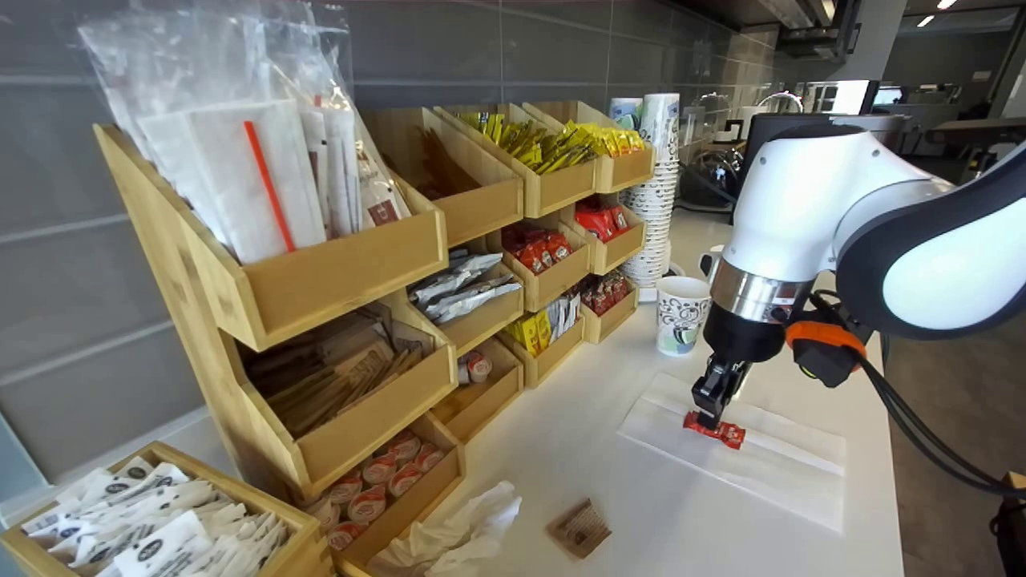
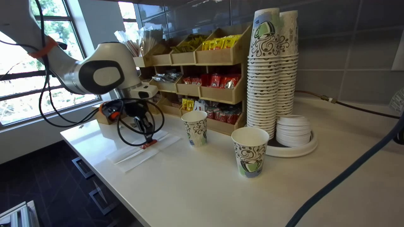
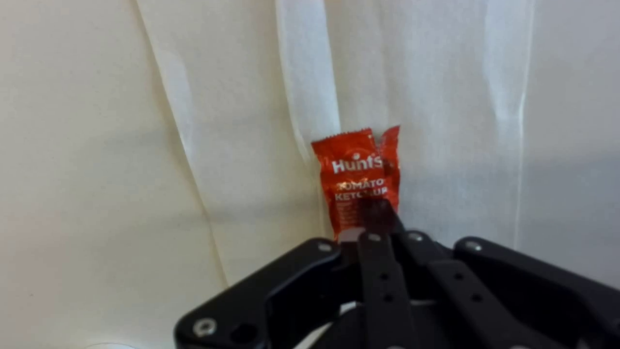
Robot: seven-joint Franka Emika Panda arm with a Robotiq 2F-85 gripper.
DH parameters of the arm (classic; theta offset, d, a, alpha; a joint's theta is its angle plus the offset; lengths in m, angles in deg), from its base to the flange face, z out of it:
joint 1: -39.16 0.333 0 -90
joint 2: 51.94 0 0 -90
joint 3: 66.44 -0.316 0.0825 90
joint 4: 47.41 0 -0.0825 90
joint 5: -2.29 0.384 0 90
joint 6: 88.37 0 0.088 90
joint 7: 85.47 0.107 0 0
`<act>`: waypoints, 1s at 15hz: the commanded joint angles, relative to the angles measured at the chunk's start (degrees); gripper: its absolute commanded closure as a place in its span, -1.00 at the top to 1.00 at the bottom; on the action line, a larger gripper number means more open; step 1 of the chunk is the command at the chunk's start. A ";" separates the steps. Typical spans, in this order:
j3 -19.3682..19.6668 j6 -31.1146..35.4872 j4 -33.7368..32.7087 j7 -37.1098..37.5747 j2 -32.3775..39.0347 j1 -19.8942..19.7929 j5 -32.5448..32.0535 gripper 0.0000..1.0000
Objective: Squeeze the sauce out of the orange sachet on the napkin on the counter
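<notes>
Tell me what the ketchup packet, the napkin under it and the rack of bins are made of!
The ketchup packet looks like thin, shiny plastic or foil: it glints, creases and has a jagged edge. The napkin looks like thin, dull paper: it's pale and shows flat folds. The rack looks like smooth wood, maybe bamboo: it's tan, with a darker streak on its side.
</notes>
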 commanded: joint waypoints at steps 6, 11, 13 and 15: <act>1.11 0.81 -1.22 0.86 2.43 0.63 -1.48 -1.00; 1.40 0.70 -1.22 0.72 2.32 0.58 -1.44 -1.00; 1.55 0.66 -1.19 0.67 2.06 0.53 -1.44 -1.00; 1.57 0.88 -1.33 1.01 2.26 0.65 -1.49 -1.00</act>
